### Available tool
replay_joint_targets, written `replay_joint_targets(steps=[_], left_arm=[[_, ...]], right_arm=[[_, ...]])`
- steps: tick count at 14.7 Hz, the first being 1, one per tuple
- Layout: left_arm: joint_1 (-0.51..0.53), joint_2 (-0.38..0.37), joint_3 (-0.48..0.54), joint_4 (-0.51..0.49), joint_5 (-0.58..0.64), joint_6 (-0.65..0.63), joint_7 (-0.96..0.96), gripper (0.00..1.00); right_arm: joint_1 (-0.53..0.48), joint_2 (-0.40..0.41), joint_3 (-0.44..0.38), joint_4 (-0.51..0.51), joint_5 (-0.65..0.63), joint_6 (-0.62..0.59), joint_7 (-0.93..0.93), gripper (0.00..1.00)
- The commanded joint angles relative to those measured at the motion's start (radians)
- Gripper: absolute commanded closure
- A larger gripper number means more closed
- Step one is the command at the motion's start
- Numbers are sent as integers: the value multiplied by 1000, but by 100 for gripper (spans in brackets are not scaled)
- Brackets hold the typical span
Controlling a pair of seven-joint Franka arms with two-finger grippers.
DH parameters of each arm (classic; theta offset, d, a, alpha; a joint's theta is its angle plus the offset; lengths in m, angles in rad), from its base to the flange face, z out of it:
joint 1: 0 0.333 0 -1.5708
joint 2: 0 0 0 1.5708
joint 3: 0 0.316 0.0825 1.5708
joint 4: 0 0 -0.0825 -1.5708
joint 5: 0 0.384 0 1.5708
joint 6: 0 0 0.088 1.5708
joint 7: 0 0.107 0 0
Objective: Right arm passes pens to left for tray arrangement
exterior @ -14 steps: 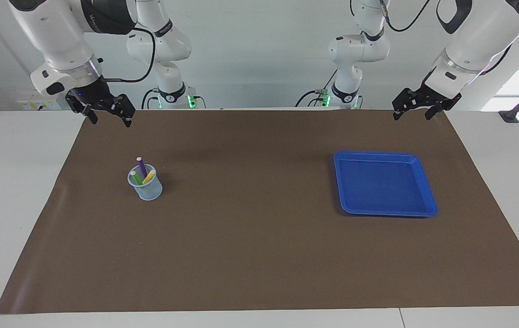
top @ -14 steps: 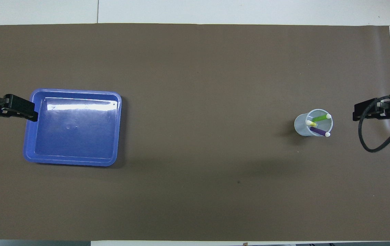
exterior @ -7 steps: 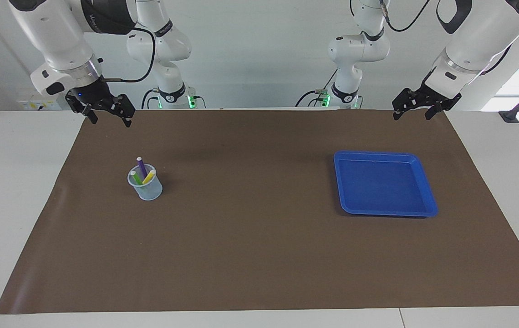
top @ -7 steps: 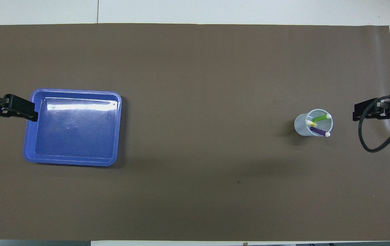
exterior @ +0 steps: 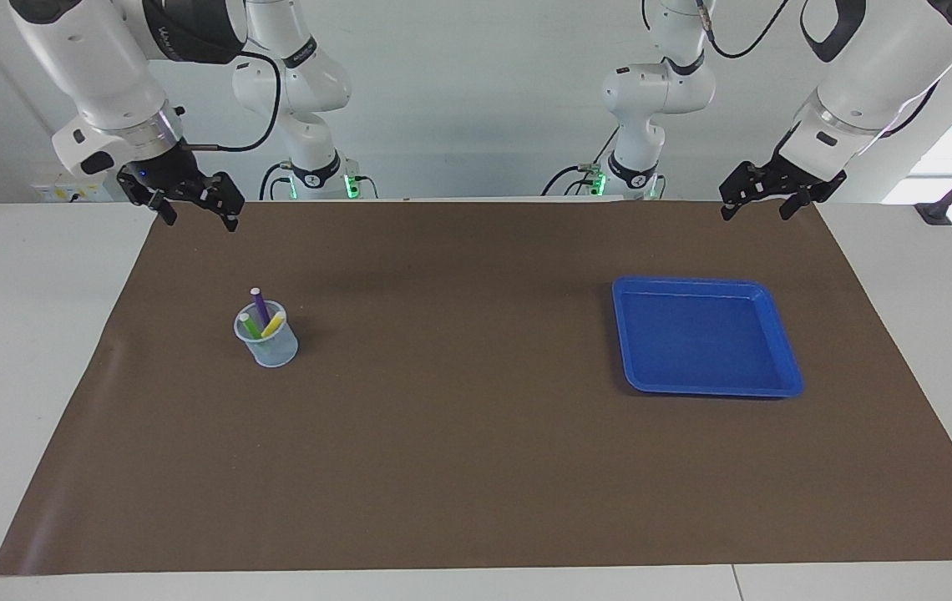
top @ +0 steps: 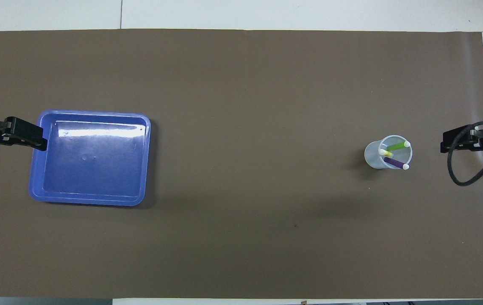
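White table [exterior: 17, 334] under a wide brown mat [exterior: 476, 467], seen from across and from above. At the left of the facing view, a small pale-blue cup [exterior: 267, 342] standing upright on the mat, holding three pens [exterior: 260, 314], purple, green and yellow, all leaning with pale ends up. At the right of that view, a shallow blue tray [exterior: 787, 355] lying flat on the mat, well apart from the cup. In the upper left of the facing view, right gripper [exterior: 196, 215] raised over the mat's edge, fingers spread, holding nothing, black cable looping at the wrist. In the upper right, left gripper [exterior: 756, 207] raised over the mat's edge, fingers spread, likewise holding nothing. In the overhead view, tray at left, cup at right, left gripper [top: 25, 137] overlapping the tray's rim.
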Motion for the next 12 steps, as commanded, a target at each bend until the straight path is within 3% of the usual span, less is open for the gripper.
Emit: replay_joint_targets(steps=[1, 5, 12], left_arm=[[4, -21, -2, -21, 10, -17, -3, 0], [4, -21, 1, -21, 10, -16, -3, 0], [4, -21, 1, -21, 10, -16, -3, 0]], right_arm=[[-7, -66, 5, -128, 6, 115, 2, 0], [-4, -118, 6, -315, 6, 282, 0, 0], [0, -42, 10, -430, 8, 465, -20, 4]])
